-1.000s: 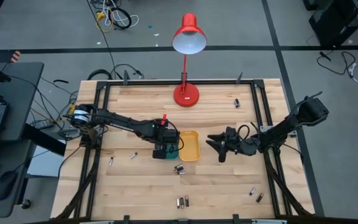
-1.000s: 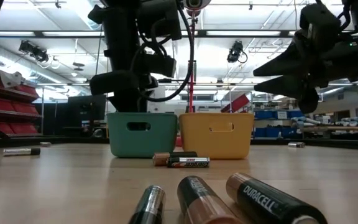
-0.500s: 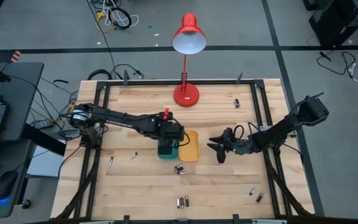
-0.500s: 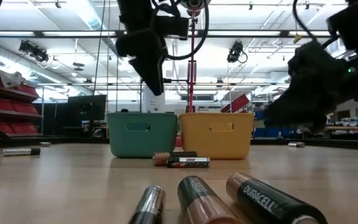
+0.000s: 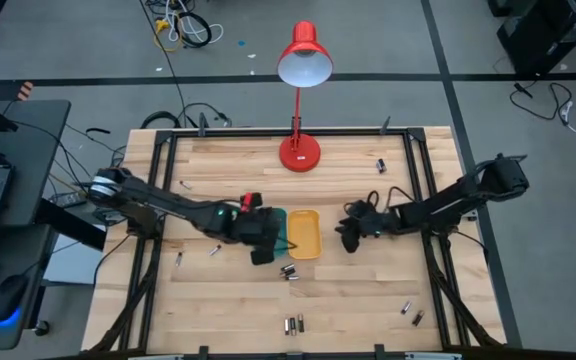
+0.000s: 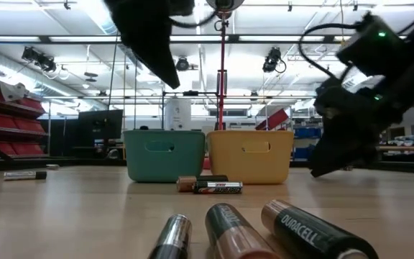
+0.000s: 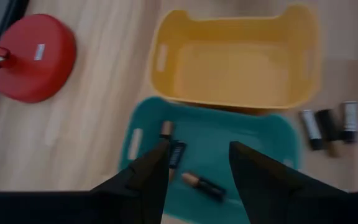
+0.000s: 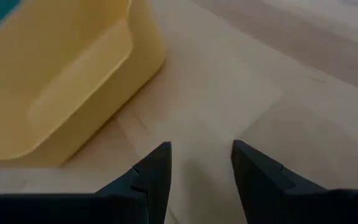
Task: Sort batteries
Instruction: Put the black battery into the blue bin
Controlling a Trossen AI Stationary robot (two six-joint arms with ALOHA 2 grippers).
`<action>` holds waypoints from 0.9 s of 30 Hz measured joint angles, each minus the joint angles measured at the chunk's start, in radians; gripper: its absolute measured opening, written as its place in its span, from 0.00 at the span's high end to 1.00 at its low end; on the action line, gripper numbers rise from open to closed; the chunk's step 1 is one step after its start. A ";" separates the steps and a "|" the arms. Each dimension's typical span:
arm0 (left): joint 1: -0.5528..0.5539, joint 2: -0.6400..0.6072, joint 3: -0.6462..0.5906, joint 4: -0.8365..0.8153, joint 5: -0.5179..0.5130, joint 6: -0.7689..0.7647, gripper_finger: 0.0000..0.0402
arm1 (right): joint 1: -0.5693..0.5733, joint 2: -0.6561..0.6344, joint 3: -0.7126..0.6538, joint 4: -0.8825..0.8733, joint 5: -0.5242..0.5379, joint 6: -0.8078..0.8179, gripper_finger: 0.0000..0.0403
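Observation:
Several batteries lie in the teal tray (image 7: 260,155), one of them (image 7: 201,185) seen through the gap of my left gripper (image 7: 194,155), which hangs open above that tray (image 5: 273,228). The yellow tray (image 5: 304,233) stands against it and holds nothing. More batteries (image 5: 288,271) lie on the table in front of the trays (image 6: 218,187). My right gripper (image 5: 351,238) is open and low over bare wood just right of the yellow tray (image 8: 61,81); nothing is between its fingers (image 8: 201,155).
A red desk lamp (image 5: 300,150) stands at the table's far side. Loose batteries lie scattered: near the near edge (image 5: 293,323), at the near right (image 5: 410,313), at the far right (image 5: 380,165) and left of the trays (image 5: 180,258). Black rails frame the tabletop (image 5: 146,165).
My left gripper has risen from just over the teal tray. My right gripper has come down from well above the table to low over the wood right of the yellow tray, tipping its fingers downward.

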 joint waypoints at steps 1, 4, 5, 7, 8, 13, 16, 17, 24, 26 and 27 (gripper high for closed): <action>-0.008 -0.017 -0.024 0.032 0.001 -0.012 0.55 | -0.006 0.000 0.027 -0.053 -0.025 -0.012 0.61; -0.029 -0.072 -0.096 0.136 -0.010 -0.035 0.55 | -0.012 -0.001 0.119 -0.199 -0.111 -0.080 0.61; -0.034 -0.086 -0.123 0.179 -0.018 -0.038 0.55 | -0.009 -0.005 0.155 -0.254 -0.126 -0.098 0.61; -0.043 -0.112 -0.185 0.274 -0.025 -0.040 0.55 | -0.002 -0.019 0.233 -0.389 -0.134 -0.126 0.62; -0.047 -0.125 -0.219 0.327 -0.026 -0.040 0.55 | 0.002 -0.023 0.269 -0.458 -0.127 -0.141 0.63; -0.058 -0.195 -0.405 0.642 -0.028 -0.039 0.55 | 0.026 -0.048 0.413 -0.724 -0.085 -0.153 0.67; -0.059 -0.236 -0.501 0.764 -0.028 -0.038 0.55 | 0.050 -0.070 0.457 -0.771 -0.083 -0.150 0.69; -0.059 -0.251 -0.528 0.799 -0.029 -0.038 0.55 | 0.058 -0.077 0.464 -0.783 -0.083 -0.140 0.69; -0.064 -0.331 -0.691 0.995 -0.031 -0.036 0.55 | 0.103 -0.142 0.474 -0.995 -0.067 0.018 0.69; -0.065 -0.339 -0.718 1.051 -0.031 -0.035 0.55 | 0.117 -0.154 0.474 -1.101 -0.051 0.101 0.69; -0.066 -0.344 -0.735 1.057 -0.031 -0.035 0.55 | 0.126 -0.158 0.474 -1.143 -0.046 0.141 0.69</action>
